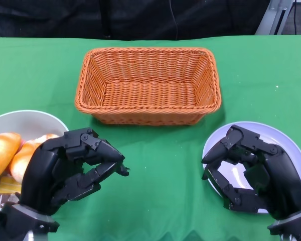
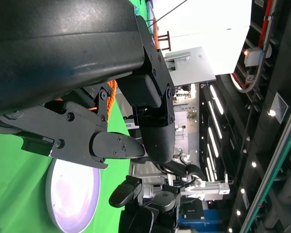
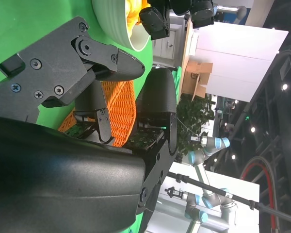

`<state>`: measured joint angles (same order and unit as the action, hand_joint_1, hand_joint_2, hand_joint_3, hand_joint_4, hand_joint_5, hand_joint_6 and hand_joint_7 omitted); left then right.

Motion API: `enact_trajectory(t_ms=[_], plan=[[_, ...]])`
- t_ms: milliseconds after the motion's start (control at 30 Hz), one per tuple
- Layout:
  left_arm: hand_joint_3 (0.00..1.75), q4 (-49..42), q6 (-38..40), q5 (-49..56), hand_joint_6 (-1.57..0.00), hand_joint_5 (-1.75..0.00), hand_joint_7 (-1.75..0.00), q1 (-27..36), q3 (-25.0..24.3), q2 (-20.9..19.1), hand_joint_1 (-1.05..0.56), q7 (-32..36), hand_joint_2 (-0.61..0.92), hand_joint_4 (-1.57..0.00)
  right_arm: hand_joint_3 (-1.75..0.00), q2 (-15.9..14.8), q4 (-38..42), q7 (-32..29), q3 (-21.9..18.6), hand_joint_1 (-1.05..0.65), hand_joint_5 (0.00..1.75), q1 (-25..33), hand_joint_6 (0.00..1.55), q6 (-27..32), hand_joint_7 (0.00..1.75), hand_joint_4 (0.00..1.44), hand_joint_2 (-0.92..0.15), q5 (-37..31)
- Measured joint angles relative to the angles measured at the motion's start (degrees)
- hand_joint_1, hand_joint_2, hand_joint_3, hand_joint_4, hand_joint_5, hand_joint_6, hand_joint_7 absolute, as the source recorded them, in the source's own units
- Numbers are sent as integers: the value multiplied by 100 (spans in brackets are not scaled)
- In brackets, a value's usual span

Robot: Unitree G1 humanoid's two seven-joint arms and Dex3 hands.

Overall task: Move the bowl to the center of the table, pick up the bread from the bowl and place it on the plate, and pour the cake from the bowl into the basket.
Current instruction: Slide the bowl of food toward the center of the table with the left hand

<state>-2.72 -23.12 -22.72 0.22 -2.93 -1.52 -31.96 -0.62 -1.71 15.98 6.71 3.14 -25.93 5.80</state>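
Nearest our chest, low on the green tablecloth, we see our two black hands. Our left hand hangs with its fingers curled inward and nothing between them; it sits just beside the white bowl, covering part of the bowl's near rim. Much of that bowl is cut off by the picture's edge. Inside it we make out a golden bread roll and a second roll partly hidden behind our left hand. A yellow and dark piece lies below them, most likely the cake, but it is too hidden to name for certain, and any print on it is unreadable.

Our right hand also has its fingers curled in, holding nothing, and hovers over the near part of the pale plate, hiding much of it. The plate's far rim stays visible.

Farther out, between the bowl and the plate and well apart from both hands, stands the orange wicker basket, upright, with its woven floor in plain sight. Beyond it the table's far edge meets a dark backdrop
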Motion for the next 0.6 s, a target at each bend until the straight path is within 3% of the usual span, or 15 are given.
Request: enact_trajectory(t_ms=[500,600], plan=[[24,-66,-4,0,-97,-120,-68,-10,-4,-15,-20,-4,92,-80,-97,1,50,4,6,-19,147,-1,69,-63,123,72,-48,10],[20,1,-16,58,-101,-110,-51,-10,-19,-74,-27,0,92,-80,-98,3,50,-9,17,-19,147,-1,69,-63,123,72,-47,-15]])
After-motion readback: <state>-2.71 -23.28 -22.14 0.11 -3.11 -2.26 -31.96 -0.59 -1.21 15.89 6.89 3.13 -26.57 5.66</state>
